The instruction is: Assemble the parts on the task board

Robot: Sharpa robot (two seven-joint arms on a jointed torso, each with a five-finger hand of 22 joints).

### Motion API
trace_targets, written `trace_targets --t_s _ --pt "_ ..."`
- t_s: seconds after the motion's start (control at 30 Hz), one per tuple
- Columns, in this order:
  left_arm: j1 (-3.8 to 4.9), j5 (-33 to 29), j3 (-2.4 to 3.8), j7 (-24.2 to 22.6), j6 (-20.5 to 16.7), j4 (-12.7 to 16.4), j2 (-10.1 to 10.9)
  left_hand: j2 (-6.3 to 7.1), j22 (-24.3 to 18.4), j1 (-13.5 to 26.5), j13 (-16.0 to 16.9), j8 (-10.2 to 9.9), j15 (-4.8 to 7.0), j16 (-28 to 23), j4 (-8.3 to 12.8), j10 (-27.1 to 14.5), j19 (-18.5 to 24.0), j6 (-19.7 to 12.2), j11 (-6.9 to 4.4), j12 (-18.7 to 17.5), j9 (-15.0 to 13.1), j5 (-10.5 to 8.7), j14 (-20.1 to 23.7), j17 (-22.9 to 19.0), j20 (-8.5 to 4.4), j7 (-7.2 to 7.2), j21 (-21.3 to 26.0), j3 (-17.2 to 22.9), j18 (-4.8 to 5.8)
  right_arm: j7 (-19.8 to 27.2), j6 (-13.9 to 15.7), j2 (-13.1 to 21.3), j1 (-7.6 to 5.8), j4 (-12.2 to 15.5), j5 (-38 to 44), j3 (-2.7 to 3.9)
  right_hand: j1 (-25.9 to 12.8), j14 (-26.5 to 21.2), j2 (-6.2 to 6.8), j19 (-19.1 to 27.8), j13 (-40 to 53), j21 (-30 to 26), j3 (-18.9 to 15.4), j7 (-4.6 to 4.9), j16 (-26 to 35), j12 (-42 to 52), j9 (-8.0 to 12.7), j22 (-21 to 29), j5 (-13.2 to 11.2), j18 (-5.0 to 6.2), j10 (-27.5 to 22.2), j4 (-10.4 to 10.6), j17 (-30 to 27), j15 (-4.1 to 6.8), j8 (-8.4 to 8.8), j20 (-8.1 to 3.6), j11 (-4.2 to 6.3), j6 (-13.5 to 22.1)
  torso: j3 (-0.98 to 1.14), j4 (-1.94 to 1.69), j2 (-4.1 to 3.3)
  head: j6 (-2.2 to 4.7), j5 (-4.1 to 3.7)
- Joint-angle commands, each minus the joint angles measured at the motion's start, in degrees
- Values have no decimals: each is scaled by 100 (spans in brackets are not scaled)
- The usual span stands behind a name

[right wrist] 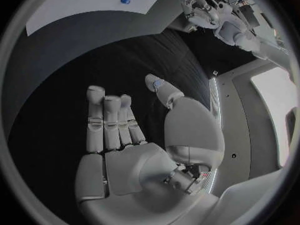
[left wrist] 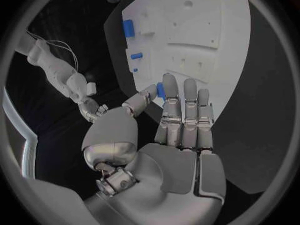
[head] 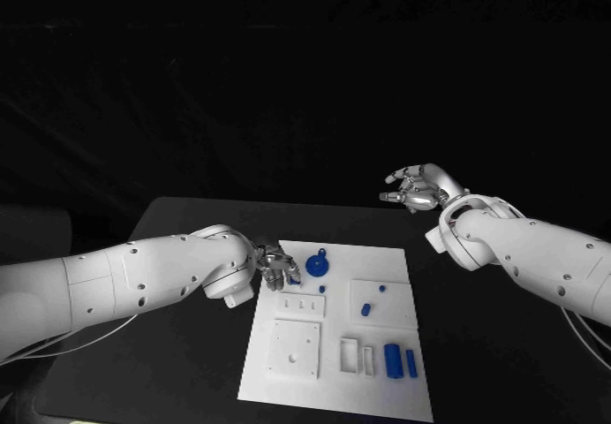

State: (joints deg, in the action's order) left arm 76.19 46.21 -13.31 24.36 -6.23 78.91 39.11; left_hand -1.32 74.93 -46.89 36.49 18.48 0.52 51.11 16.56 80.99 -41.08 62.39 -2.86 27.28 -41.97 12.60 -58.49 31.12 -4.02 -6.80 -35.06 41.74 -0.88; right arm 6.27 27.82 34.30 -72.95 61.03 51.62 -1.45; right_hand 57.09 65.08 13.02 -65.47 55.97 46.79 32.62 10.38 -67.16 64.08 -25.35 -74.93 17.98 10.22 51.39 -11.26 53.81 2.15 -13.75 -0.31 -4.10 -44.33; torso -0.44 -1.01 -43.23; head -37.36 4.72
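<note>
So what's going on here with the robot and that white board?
The robot is assembling small blue parts on the white task board. Its left hand is at the board's far left corner, fingers on a small blue piece. The right hand is raised beyond the board, holding nothing. Other blue parts lie near the board's front.

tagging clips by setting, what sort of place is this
Likely a robot lab test bench: a black table against a dark backdrop, a white task board with small blue parts, and the robot's left hand at the board's edge.
</note>
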Motion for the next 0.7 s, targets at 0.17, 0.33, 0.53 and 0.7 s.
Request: trace_targets --t_s 0.17,0.33,0.53,0.7 --pt "31 168 -55 124 309 -157 -201 -67 122 117 39 86 31 93 -4 186 -87 769 -121 87 -136 28 -88 -10 -183 587 -93 75 88 64 -98 -124 -62 -171 -139 3 -5 -61 -71 34 -57 15 -48 40 -11 52 -8 -113 104 478 -53 -39 0 -15 -36 6 -20 0 13 -34 26 -77 7" --pt "30 639 -55 143 431 -233 -297 -106 122 163 68 124 49 130 10 209 -98 790 -132 140 -175 102 -110 -16 -205 604 -132 110 88 46 -127 -179 -72 -198 -139 3 -13 -70 -80 41 -77 17 -58 42 -17 63 -7 -115 129 478 -60 -48 -1 -18 -36 9 -22 6 7 -23 19 -102 6" --pt "25 937 -54 129 520 -329 -441 -156 123 242 119 194 76 204 11 244 -115 826 -144 235 -242 164 -148 -19 -237 633 -198 145 88 34 -130 -199 -74 -191 -133 4 -15 -76 -89 47 -92 19 -64 43 -21 72 -6 -116 140 478 -66 -57 -2 -19 -36 10 -23 10 4 -19 19 -127 4" --pt "-18 1322 -52 141 560 -419 -537 -188 126 275 150 240 94 250 17 261 -133 840 -154 298 -286 207 -171 -20 -262 650 -247 165 88 32 -137 -206 -74 -173 -133 4 -22 -79 -103 48 -106 23 -73 45 -27 83 -6 -117 140 478 -69 -64 -3 -20 -36 11 -25 14 0 -17 17 -147 -3"
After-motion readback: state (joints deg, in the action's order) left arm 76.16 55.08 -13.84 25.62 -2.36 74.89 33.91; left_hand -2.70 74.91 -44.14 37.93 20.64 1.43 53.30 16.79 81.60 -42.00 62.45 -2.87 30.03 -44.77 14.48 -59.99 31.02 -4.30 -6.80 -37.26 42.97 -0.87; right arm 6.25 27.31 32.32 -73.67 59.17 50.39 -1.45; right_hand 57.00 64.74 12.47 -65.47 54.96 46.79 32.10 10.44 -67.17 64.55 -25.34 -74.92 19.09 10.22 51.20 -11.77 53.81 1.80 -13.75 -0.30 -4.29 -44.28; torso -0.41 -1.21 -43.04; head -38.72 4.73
